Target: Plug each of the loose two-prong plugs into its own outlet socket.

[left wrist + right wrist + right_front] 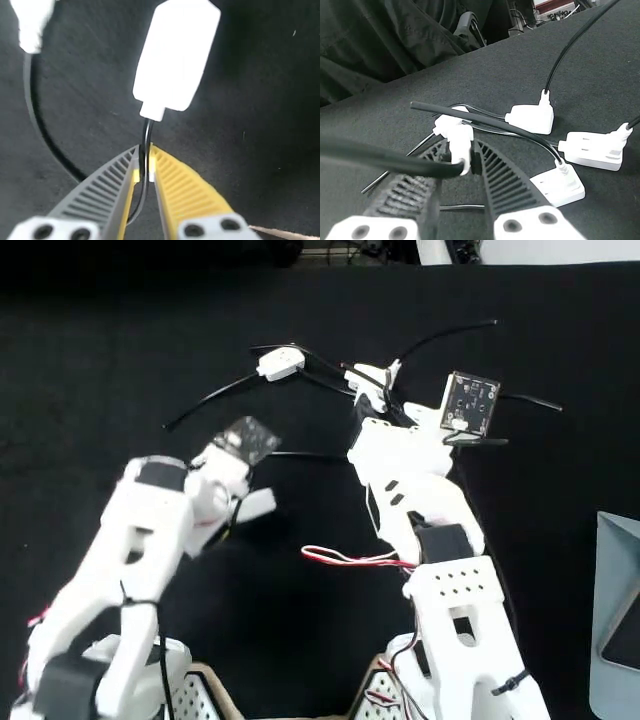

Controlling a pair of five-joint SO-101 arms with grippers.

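My left gripper (145, 151) is shut on a thin black cable (146, 131), just behind the white socket body (175, 55) that the cable runs into. The socket hangs over the black cloth. In the high view this gripper (243, 508) sits at the left middle of the table. My right gripper (462, 150) is shut on a small white plug (456, 134), with a thick black cable (385, 159) crossing in front of it. From above, that gripper (368, 395) is at the far centre. A white socket (280, 362) lies to its left.
Three more white plug or socket pieces (532, 117) (592, 149) (560, 184) lie close together beyond the right gripper, with black cables tangled among them. Another white piece (32, 25) lies near the left gripper. A grey tray (612, 570) stands at the right edge.
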